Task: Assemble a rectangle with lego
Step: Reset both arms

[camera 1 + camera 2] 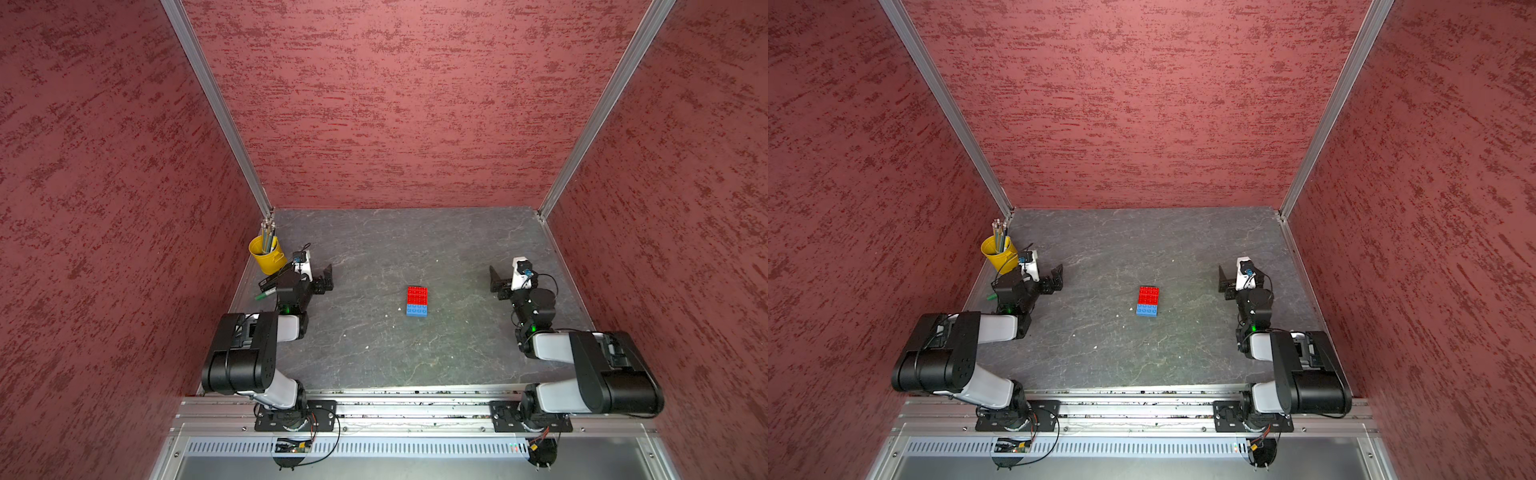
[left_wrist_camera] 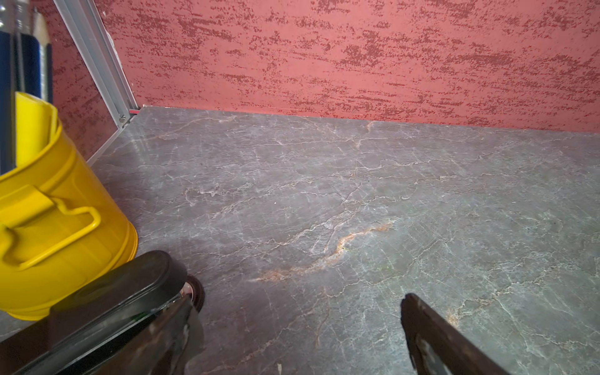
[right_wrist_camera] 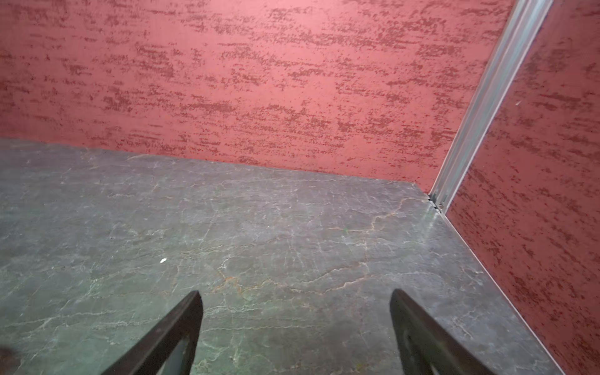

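Your left claw [image 2: 298, 308] stands wide open with nothing in it. Its wrist view shows only two dark finger ends, cut off by the frame. Against one of them sits a glossy black rounded object [image 2: 130, 292] that you cannot identify from there. Your right claw [image 3: 295, 293] is also spread open and empty, its tapered black fingers [image 3: 181, 321] cropped the same way, with bare surface [image 3: 259, 227] between them.

The rectangle [image 1: 417, 301] lies flat about midway between the two claws and well apart from both, out of both wrist views. In both top views you see a studded plastic block, mostly red, with a blue strip at the end nearer the arm bases [image 1: 1148, 301]. The seams between its bricks are too small to make out.

A yellow bucket [image 2: 58, 233] with a moulded handle is cut off at the frame edge. It holds pencils [image 1: 268, 235] in the far corner near your left arm, which half hides a green marker [image 1: 265, 294]. The surface is dark grey, stone-like, with pale veins.
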Controlling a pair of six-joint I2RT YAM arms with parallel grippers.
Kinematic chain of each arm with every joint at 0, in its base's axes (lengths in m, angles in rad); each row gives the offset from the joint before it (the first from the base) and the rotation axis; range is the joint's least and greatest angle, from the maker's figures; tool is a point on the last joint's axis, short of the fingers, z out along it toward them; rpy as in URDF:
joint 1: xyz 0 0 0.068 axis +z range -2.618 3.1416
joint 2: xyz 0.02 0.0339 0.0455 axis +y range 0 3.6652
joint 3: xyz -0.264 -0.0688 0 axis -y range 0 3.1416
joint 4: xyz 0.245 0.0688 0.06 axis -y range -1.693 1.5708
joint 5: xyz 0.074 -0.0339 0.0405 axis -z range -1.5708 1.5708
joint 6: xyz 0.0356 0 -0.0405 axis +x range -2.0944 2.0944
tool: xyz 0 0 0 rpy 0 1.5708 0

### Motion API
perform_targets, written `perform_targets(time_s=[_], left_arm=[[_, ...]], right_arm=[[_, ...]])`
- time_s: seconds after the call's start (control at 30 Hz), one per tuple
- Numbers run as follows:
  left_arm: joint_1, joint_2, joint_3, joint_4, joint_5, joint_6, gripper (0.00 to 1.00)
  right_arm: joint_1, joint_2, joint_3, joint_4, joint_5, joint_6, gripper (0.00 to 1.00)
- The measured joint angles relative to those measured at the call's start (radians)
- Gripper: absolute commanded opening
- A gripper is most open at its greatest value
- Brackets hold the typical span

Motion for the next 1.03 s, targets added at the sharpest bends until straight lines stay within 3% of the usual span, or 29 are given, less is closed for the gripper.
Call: perform_targets(time_s=[0.13,0.33,1.03], left_arm=[[-0.003,0.000,0.000,0.010,-0.002,0.000,1.00],[-0.003,0.000,0.000,0.022,-0.003,0.000,1.00],[-0.003,0.000,0.000,0.026,-0.003,0.000,1.00]], right_arm=[[-0.042,0.097,-0.014,0.076,-0.043,0.047,0.93],[-0.045,0.105,-0.019,0.109,-0.070,0.072,0.99],[-0.046,0.105,-0.019,0.130,-0.077,0.080,0.99]])
